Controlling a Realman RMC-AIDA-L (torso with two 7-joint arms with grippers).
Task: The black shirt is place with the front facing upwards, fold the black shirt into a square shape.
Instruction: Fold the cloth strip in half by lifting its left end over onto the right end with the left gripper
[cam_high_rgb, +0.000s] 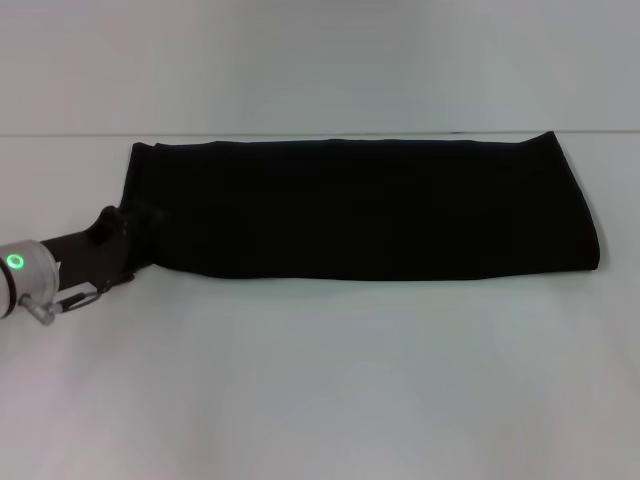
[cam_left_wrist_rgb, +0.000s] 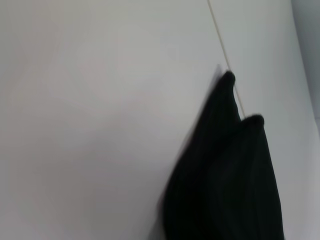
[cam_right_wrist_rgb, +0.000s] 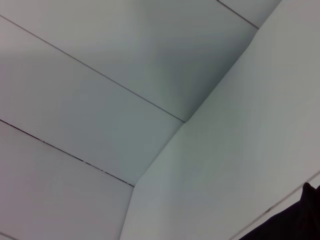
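Shirt (cam_high_rgb: 370, 210) lies on the table (cam_high_rgb: 330, 380) as a long band, not yet square; left end effector (cam_high_rgb: 128, 232) sits at its left end, grip unclear, right one unseen.

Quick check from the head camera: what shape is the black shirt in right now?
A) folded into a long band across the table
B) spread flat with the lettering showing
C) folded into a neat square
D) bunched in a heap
A: the black shirt lies as a long plain band across the table, no lettering showing, with the left gripper at its left end.
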